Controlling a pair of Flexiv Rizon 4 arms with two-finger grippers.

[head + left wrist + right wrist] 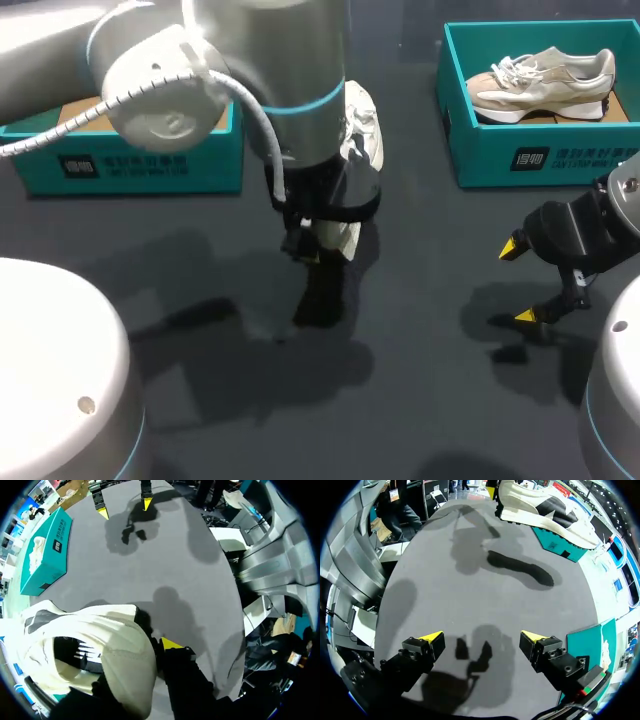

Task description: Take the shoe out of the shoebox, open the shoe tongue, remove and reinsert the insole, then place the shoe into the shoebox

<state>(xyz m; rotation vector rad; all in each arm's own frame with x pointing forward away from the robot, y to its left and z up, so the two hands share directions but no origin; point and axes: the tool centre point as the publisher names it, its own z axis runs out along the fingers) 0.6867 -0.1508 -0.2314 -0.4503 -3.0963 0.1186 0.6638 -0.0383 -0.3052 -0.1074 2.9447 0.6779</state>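
My left gripper [318, 250] hangs over the middle of the table, shut on the rim of a white shoe [358, 140] that stands on end above the surface. In the left wrist view the shoe [100, 645] fills the space beside the one yellow fingertip [170, 642] that shows; the other finger is hidden by the shoe. A dark long patch [320, 295] lies on the table under the shoe; whether it is an insole or a shadow I cannot tell. My right gripper [520, 282] [482, 637] stands open and empty low over the table's right side. The teal shoebox [130, 160] sits at the back left.
A second teal shoebox [530, 150] at the back right holds a beige shoe [545, 82]. The table is dark grey, with bare surface [470, 580] between my two grippers.
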